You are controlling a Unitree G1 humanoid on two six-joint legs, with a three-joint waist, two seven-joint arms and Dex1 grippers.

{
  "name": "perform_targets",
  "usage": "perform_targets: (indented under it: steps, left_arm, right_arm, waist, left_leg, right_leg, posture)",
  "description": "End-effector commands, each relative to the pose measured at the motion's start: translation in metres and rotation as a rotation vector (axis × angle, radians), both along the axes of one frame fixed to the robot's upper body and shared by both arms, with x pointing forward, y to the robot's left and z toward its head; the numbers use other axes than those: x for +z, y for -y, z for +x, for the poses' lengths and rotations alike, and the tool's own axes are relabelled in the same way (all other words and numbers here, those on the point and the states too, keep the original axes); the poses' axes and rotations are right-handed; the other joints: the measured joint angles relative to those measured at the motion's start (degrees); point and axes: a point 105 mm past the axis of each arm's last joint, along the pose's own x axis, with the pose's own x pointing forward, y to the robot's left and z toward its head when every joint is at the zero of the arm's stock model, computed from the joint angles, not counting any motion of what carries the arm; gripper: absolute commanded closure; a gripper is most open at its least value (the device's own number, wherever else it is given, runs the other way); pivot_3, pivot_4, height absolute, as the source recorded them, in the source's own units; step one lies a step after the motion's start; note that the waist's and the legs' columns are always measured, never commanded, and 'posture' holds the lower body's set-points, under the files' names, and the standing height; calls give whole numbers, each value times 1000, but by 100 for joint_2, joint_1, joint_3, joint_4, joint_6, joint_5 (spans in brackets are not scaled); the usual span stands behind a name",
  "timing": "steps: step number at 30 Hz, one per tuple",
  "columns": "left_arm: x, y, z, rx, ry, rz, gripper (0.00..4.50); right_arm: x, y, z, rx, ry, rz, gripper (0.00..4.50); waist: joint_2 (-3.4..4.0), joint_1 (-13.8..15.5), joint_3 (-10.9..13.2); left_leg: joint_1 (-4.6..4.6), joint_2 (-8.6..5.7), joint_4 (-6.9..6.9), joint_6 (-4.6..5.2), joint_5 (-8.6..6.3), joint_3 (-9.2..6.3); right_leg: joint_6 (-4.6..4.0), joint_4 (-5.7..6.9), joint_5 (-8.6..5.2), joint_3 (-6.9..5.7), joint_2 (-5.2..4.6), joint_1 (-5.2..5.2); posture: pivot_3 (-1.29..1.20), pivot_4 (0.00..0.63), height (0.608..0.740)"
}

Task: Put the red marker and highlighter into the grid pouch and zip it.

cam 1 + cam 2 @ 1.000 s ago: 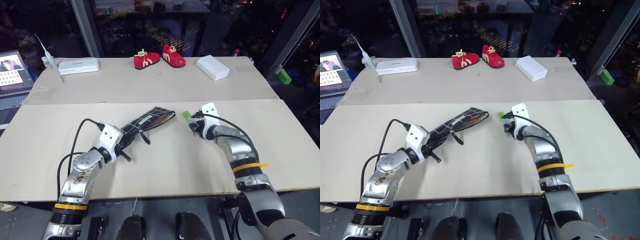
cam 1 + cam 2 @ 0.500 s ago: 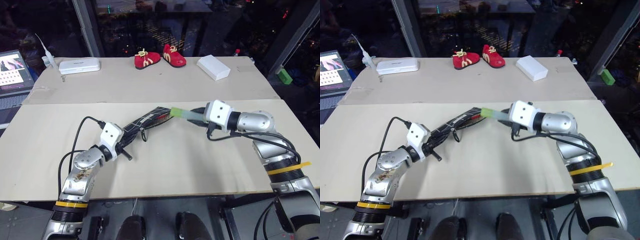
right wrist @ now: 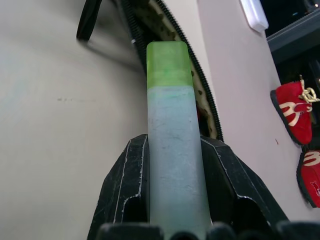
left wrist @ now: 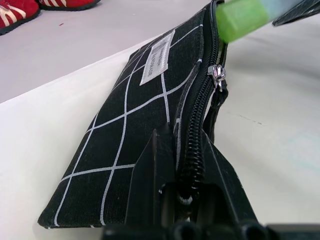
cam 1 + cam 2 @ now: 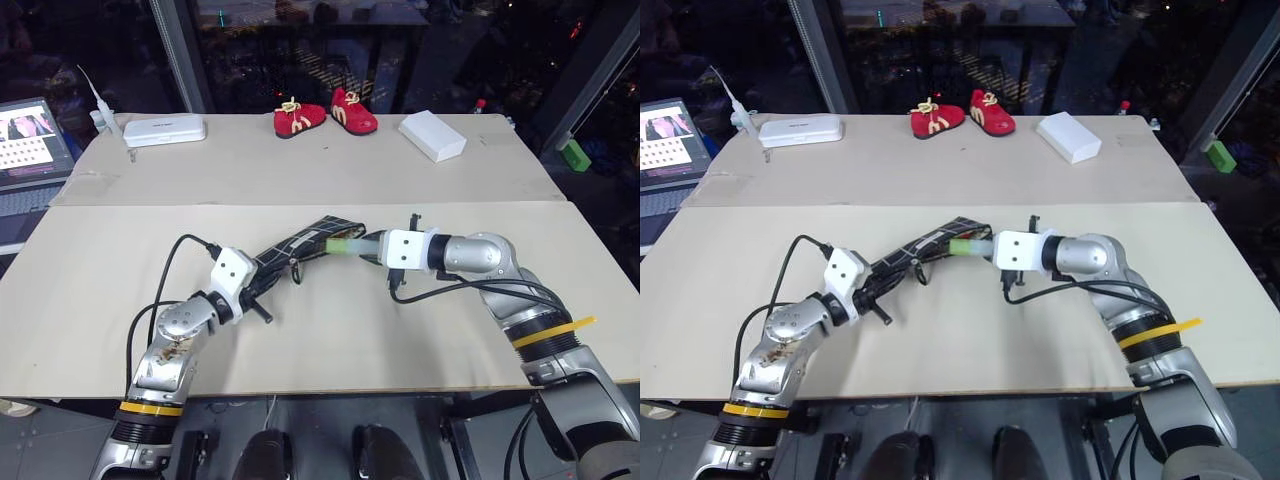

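Observation:
The grid pouch point(image 5: 296, 242) lies on the table, black with white lines, its zipper open at the far end. My left gripper point(image 5: 262, 281) is shut on the pouch's near end, its fingers point(image 4: 150, 175) pinching the fabric beside the zipper teeth. My right gripper point(image 5: 372, 247) is shut on the highlighter point(image 5: 346, 245), a pale mint stick. Its bright green cap point(image 3: 169, 62) points at the pouch's open mouth point(image 3: 170, 30), right at the rim. The zipper pull and strap point(image 4: 218, 82) hang beside that mouth. The red marker is hidden.
Two red baby shoes point(image 5: 326, 114), a white box point(image 5: 432, 135) and a white case point(image 5: 165, 130) sit along the table's far edge. A laptop point(image 5: 35, 135) stands at the far left. A green block point(image 5: 570, 153) lies beyond the right edge.
My right gripper has rolled over and swung left with the highlighter, bringing its cap from beside the pouch up to the open mouth. The left gripper still holds the pouch.

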Motion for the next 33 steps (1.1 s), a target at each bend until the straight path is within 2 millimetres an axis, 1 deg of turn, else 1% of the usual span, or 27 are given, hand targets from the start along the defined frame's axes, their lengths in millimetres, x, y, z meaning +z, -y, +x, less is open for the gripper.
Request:
perform_targets:
  steps: [1,5,7,9,11,13,15,17,19,20,22,23,25,29,33]
  left_arm:
    - [7,8,-1,-38,34,-5,4500]
    - [6,10,-2,-52,30,-2,4500]
    - [6,12,-2,-62,30,0,4500]
    - [6,13,-2,-69,29,-2,4500]
    - [6,13,-3,-74,29,-2,4500]
    - [6,14,-3,-80,30,-2,4500]
    - [7,15,-3,-84,32,-2,4500]
    - [7,15,-3,-84,34,-2,4500]
    - [8,15,-2,-83,35,-2,4500]
    - [7,14,-3,-82,35,-2,4500]
    - [7,14,-3,-81,35,-1,4500]
    - [7,14,-3,-81,35,-1,4500]
    - [7,14,-3,-79,34,-3,4500]
    - [11,15,-1,-70,38,-26,4500]
    - [18,14,3,-45,27,-89,4500]
  right_arm:
    - [13,-11,2,45,84,-26,3435]
    - [5,-32,3,118,131,-110,3435]
    - [4,-50,3,175,168,-140,3435]
    - [4,-63,2,219,192,-153,3435]
    - [4,-73,-1,261,211,-154,3435]
    - [1,-85,-11,339,225,-152,3435]
    - [-2,-92,-19,398,232,-150,3435]
    - [-4,-94,-20,408,232,-151,3435]
    - [-3,-92,-16,385,224,-133,3435]
    - [-2,-91,-12,365,217,-117,2414]
    - [2,-88,-6,327,214,-97,2007]
    - [3,-87,-4,318,218,-93,1539]
    - [9,-83,4,283,255,-90,955]
    - [15,-67,14,239,281,-97,955]
    - [22,-53,15,224,262,-63,955]
  waist:
    - [0,-14,0]
    - [0,-74,0]
    - [0,-82,0]
    - [0,-78,0]
    - [0,-61,0]
    - [0,-31,0]
    - [0,-18,0]
    - [0,-26,0]
    - [0,-34,0]
    - [0,-35,0]
    - [1,-66,0]
    - [1,-70,0]
    - [1,-59,0]
    - [1,-51,0]
    - [1,-38,0]
  left_leg:
    - [1,0,0,0,0,0]
    - [8,5,0,0,0,0]
    - [9,5,0,-1,0,0]
    - [10,5,0,-2,1,1]
    - [8,5,0,-2,1,0]
    - [5,3,0,-2,1,1]
    - [2,4,0,-2,1,0]
    - [0,3,0,-1,1,1]
    - [2,3,0,-1,1,2]
    - [4,3,0,-1,1,2]
    - [8,4,0,-2,1,1]
    - [11,8,0,-2,1,3]
    - [11,8,0,-3,2,0]
    - [11,7,0,-5,3,2]
    - [3,6,0,-4,3,2]
  right_leg:
    - [0,1,0,0,2,0]
    - [-1,10,0,2,11,-1]
    - [-2,13,-1,1,12,-1]
    - [-2,14,0,3,13,-2]
    - [-2,14,0,1,11,-2]
    - [-2,10,0,0,6,-2]
    - [-1,6,0,-3,2,-1]
    - [-1,4,0,-2,-1,-1]
    - [-1,5,0,-1,-1,0]
    - [-1,7,0,-1,1,-1]
    - [-2,12,0,-2,7,0]
    - [-3,17,0,1,10,-1]
    - [-4,22,-1,-2,11,-2]
    - [-4,17,-1,0,2,0]
    - [-4,10,0,-2,2,-2]
  posture:
    - [0,150,740]
    - [0,150,740]
    - [0,150,740]
    - [0,150,740]
    - [0,150,740]
    - [0,150,740]
    - [0,150,740]
    - [0,150,740]
    - [0,150,740]
    - [0,150,740]
    - [0,150,740]
    - [0,150,740]
    - [0,150,740]
    - [0,150,740]
    - [0,150,740]
